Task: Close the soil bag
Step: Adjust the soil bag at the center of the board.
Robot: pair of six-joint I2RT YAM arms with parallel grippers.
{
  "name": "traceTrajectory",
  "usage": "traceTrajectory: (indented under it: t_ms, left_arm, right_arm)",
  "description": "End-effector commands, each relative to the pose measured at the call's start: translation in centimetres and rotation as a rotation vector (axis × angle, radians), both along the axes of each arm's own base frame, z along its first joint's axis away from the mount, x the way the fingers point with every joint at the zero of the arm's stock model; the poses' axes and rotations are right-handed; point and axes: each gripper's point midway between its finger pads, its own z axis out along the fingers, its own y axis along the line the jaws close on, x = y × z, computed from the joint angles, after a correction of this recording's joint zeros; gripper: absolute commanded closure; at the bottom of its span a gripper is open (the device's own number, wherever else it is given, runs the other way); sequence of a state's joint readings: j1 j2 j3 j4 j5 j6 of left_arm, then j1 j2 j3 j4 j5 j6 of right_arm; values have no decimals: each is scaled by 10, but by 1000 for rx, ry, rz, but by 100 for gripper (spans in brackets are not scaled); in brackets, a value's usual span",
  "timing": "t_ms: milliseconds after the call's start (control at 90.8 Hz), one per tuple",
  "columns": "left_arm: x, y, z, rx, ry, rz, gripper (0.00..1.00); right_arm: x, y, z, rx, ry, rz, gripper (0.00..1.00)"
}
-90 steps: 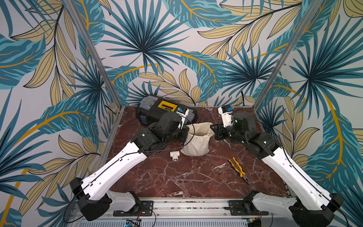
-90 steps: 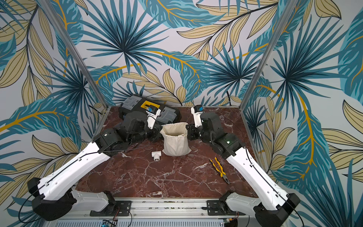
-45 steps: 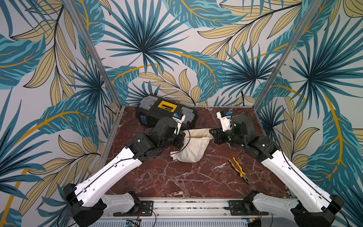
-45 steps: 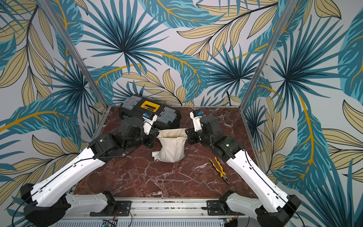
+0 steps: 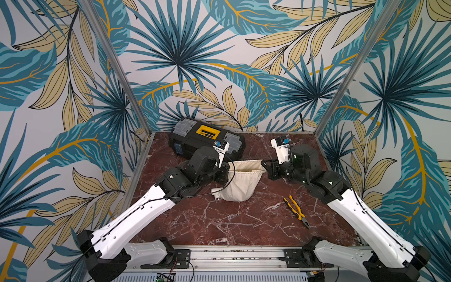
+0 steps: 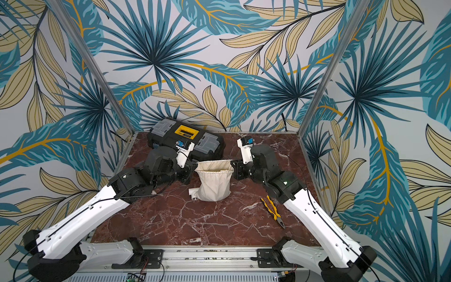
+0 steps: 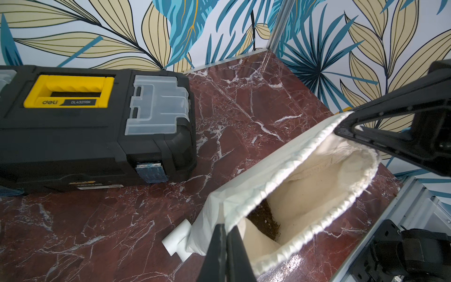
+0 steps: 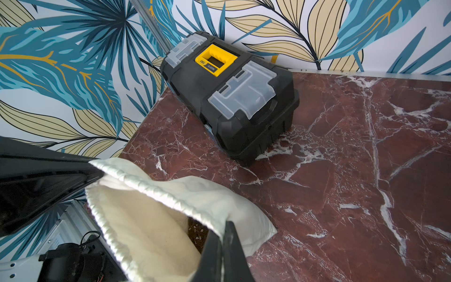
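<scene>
Top view: arms [image 5: 146,210] [image 5: 366,214] flank soil bag [image 5: 240,185].

Cream cloth soil bag [image 5: 240,186], mouth open.
Upright on the table [image 5: 219,222] at mid-frame in both top views, gathered rim stretched wide, dark soil [image 7: 264,217] inside.

Soft cloth on polished stone, beside hard plastic.
The soil bag [image 5: 240,185] is matt cream cloth, finely woven, its hem puckered into small ribs. The soil [image 7: 264,218] inside looks dark and crumbly. The tabletop [image 5: 231,219] is glossy red-brown marble-look stone with white veins. The toolbox [image 7: 73,141] is matt black plastic with a smooth yellow handle [image 7: 70,90] and clear latches [image 7: 156,105]. The pipe tee [image 7: 177,240] is smooth white plastic.
</scene>
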State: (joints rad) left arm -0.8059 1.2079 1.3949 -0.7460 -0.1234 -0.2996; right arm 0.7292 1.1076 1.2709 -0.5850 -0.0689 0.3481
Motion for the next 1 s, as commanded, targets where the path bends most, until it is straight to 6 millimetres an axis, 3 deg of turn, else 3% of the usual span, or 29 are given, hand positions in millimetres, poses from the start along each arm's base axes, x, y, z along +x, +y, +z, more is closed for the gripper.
traceTrajectory:
  t_ms: [0,121,231,397,672,815,870,925,991]
  left_arm:
    - [-2,12,24,-22,-49,25,100]
    - [-3,9,22,-32,-42,15,100]
    - [-2,3,6,-38,-11,6,100]
    - [2,-10,-20,-37,34,-17,100]
    - [19,-12,-33,38,40,-2,100]
    - [27,-14,-31,28,43,-3,100]
    - [30,-15,-31,27,45,-3,100]
    - [31,-18,-33,26,50,-10,100]
    - [31,-21,-35,20,58,-20,100]
  right_arm:
    - [0,-3,24,49,-56,-12,100]
    - [-2,-4,22,57,-52,-12,100]
    - [-5,-6,19,64,-50,-13,100]
    - [-13,4,-1,104,-11,45,100]
    - [-33,11,35,215,-77,159,100]
    - [-32,2,37,198,-79,127,93]
    - [-31,-2,35,191,-77,111,88]
    - [-29,-7,29,175,-70,87,68]
    - [-27,-13,24,150,-62,59,50]
